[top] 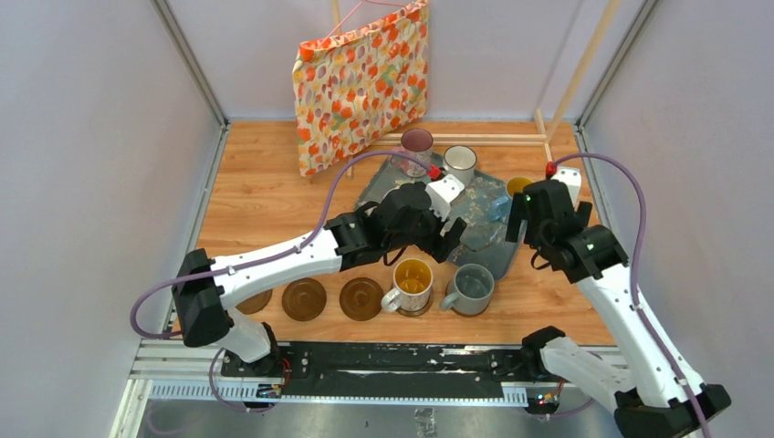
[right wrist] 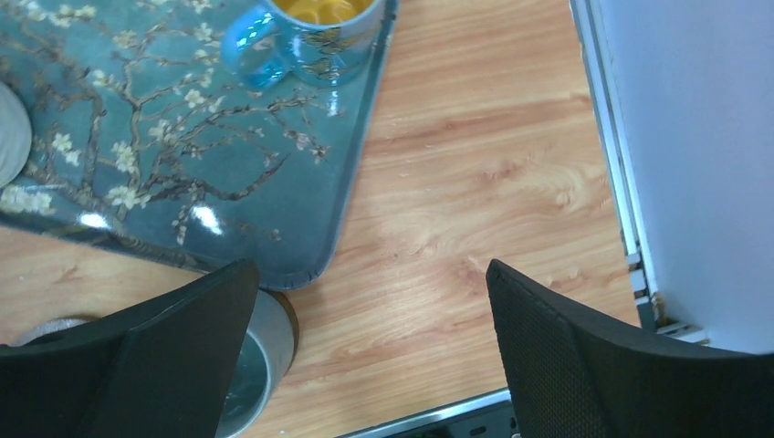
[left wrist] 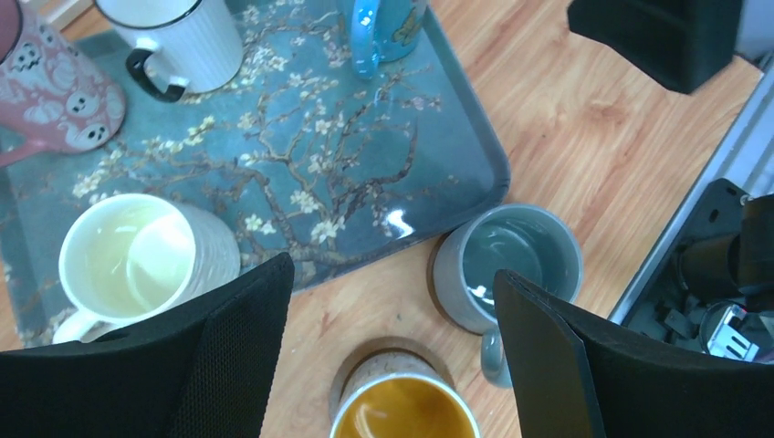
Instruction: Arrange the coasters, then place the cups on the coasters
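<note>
Plainly dark-brown coaster (top: 304, 298) — round, flat, ringed

White arms (top: 274, 260), black joints (top: 199, 301), purple cables (top: 326, 203)

Six mugs are standing on show: pink mug (top: 417, 141), dark-rimmed white mug (top: 459, 161) and blue-handled mug (top: 518, 185) in the overhead frame's upper centre, yellow-lined mug (top: 413, 278) and grey mug (top: 474, 287) at lower centre, and cream mug (left wrist: 137, 260) at the left wrist frame's left. Five coasters are showing: left coaster (top: 256, 302), middle coaster (top: 304, 298) and right coaster (top: 361, 298) lying bare, fourth coaster (left wrist: 349, 363) and fifth coaster (left wrist: 432, 278) sitting under mugs. One floral tray (top: 484, 212) and one patterned cloth (top: 360, 87) are completing the count.
</note>
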You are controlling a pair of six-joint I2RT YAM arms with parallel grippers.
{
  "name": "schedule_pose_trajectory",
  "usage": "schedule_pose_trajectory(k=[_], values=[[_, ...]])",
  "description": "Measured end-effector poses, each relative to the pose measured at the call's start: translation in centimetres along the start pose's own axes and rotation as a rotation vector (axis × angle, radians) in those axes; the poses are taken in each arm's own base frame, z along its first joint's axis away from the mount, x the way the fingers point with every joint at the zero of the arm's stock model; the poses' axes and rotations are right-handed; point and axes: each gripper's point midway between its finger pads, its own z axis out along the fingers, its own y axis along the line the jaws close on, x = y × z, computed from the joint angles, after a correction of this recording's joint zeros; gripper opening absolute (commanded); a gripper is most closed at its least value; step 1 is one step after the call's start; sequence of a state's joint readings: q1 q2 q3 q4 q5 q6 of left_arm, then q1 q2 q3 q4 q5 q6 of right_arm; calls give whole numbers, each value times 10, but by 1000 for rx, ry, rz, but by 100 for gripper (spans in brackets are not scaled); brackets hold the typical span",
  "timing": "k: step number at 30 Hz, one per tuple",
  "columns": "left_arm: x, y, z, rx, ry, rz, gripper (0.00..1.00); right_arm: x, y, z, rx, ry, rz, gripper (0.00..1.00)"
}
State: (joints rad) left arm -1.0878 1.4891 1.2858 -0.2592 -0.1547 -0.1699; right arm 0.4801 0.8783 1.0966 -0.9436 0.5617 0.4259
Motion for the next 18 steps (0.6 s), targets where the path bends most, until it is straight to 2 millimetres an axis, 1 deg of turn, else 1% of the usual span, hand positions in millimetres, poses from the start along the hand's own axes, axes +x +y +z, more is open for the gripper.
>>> schedule_pose_trajectory(k=[5, 9, 13, 15, 18], values=[[-6, -4, 7, 31, -10, 0, 85, -1, -24, 22, 47, 72, 145, 100], [-7, -5, 7, 46, -14, -2, 85, -7, -35, 45, 23, 111, 287, 100], [-4, -8, 7, 62, -11, -3, 85, -18, -41, 79, -33, 143, 457, 99], [0, -9, 6, 70, -5, -5, 85, -25, -42, 101, -63, 148, 536, 100], [6, -9, 1, 75, -1, -7, 85, -31, -41, 126, -90, 157, 611, 100]])
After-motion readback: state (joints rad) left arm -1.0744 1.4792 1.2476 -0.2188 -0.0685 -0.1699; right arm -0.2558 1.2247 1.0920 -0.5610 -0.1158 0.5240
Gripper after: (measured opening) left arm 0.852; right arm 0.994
